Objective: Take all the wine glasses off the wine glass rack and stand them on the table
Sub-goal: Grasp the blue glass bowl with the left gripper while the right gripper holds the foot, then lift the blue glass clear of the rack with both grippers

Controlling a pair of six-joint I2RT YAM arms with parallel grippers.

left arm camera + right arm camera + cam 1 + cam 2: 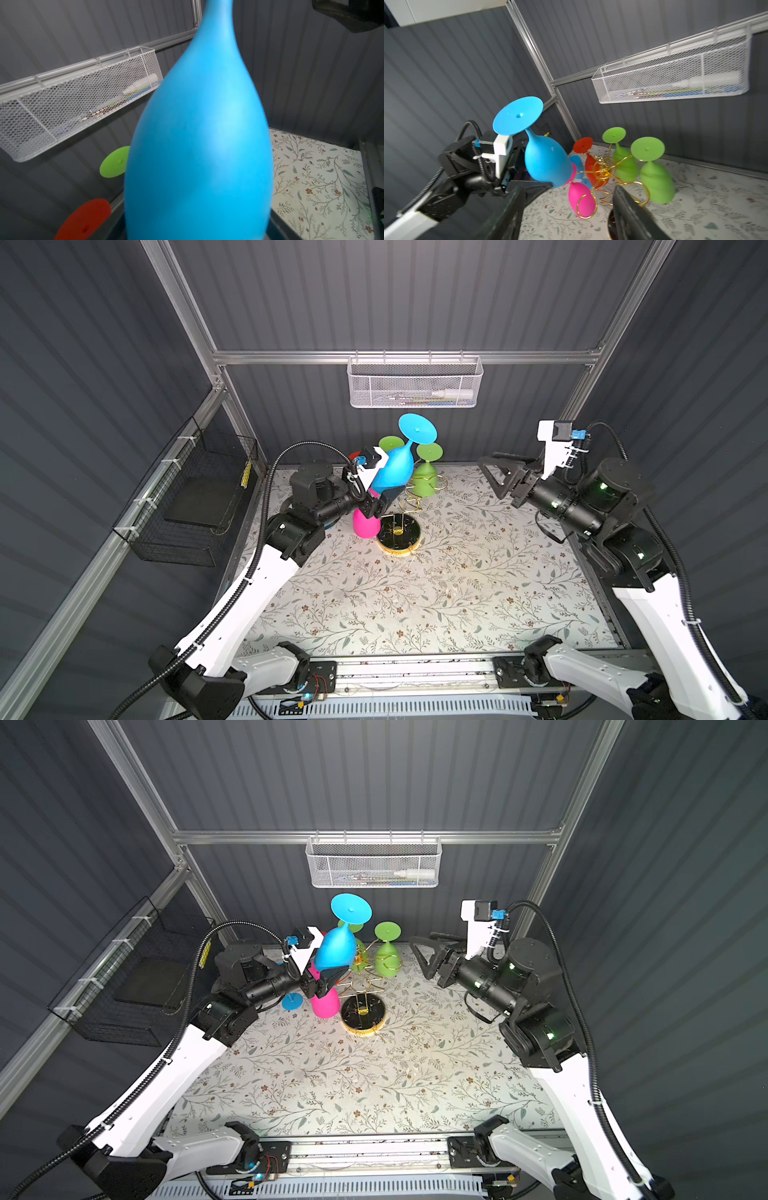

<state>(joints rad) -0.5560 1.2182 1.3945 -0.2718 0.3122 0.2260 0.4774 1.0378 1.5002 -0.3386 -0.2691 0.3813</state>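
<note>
Right wrist: left gripper (532, 176) clamps blue wine glass (546, 164) bowl.

Overhead light was brightest on floral table (415, 593) in front of wine glass rack (400, 533); walls behind rack were dim. Glare sat on rack's black base. Blue wine glass (197, 145) loomed soft in left wrist view. White mesh basket (675, 83) above rack looked smeared in right wrist view.

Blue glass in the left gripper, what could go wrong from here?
1. The left gripper pinches the blue glass low on its smooth, rounded bowl, with the foot up and tilted. It could slip or swivel in the jaws.
2. The bowl hangs close to the pink glass and the gold arms of the rack. A low sweep might knock hanging glasses loose or tip the rack.
</note>
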